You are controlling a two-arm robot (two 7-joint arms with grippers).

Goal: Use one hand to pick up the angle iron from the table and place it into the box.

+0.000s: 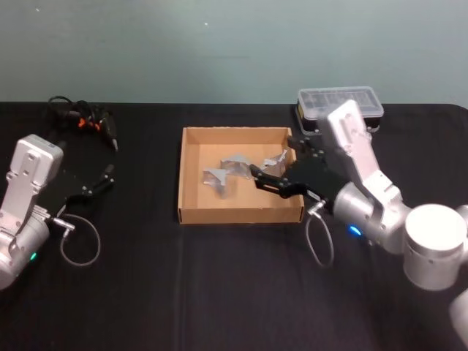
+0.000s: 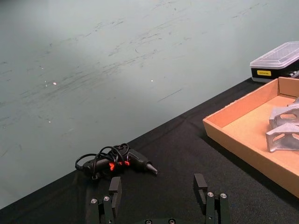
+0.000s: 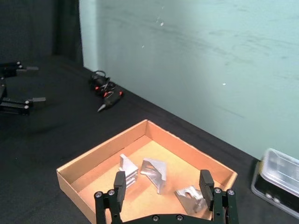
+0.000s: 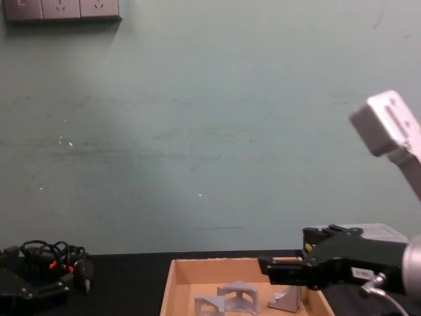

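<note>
Cardboard box (image 1: 191,213) sits near the middle of the black surface (image 1: 219,292), and three angle irons lie inside it: one toward the box's left (image 1: 216,179), one in the middle (image 1: 237,163) and one at the right (image 1: 277,159), close to the right wall. From the chest view the three (image 4: 209,305) (image 4: 238,291) (image 4: 287,300) stand in a row on the box floor.

The right pincer (image 1: 257,178) hangs over the right part of the box, just beside the rightmost angle iron, with its jaws spread and nothing between them. Its wrist view looks down past the two parted fingers (image 3: 119,185) onto the angle irons below.

The left pincer (image 1: 108,174) rests over the surface well to the left of the box, jaws apart and empty. A black hand tool with orange marks and a coiled cord (image 1: 86,121) lies at the far left of the surface. A clear-lidded plastic case with a black base (image 1: 341,104) stands behind the box's right corner, near the right arm.
</note>
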